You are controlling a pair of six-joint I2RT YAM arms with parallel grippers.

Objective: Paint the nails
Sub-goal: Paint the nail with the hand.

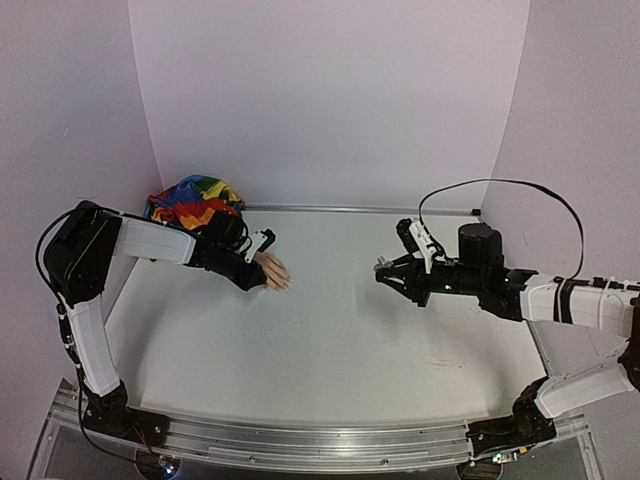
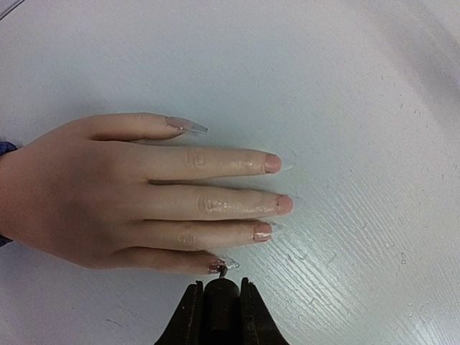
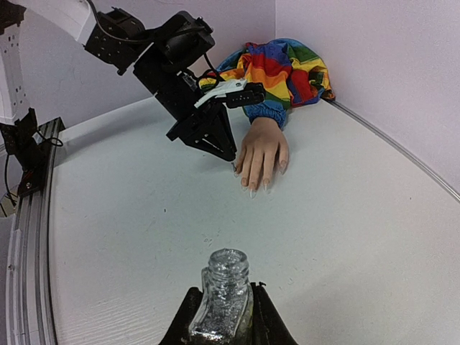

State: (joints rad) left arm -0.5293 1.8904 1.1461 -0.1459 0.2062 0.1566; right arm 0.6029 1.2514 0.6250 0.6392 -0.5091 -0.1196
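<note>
Right pincer (image 3: 223, 318) clamped on a small open bottle (image 3: 224, 298) with glittery silver polish inside, well apart from the fake hand (image 2: 108, 194). Hand lies flat on the table (image 3: 345, 237). Left pincer (image 2: 221, 287) clamped on a brush (image 2: 221, 305), tip at the little-finger nail (image 2: 218, 265).

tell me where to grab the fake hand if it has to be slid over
Probably the wrist, just clear of the rainbow sleeve, pinched across from above. The fake hand lies palm down and flat, so the fingers offer no edge, and the nails may be wet. Come in from the side away from the left gripper, whose brush is at an outer nail.
</note>
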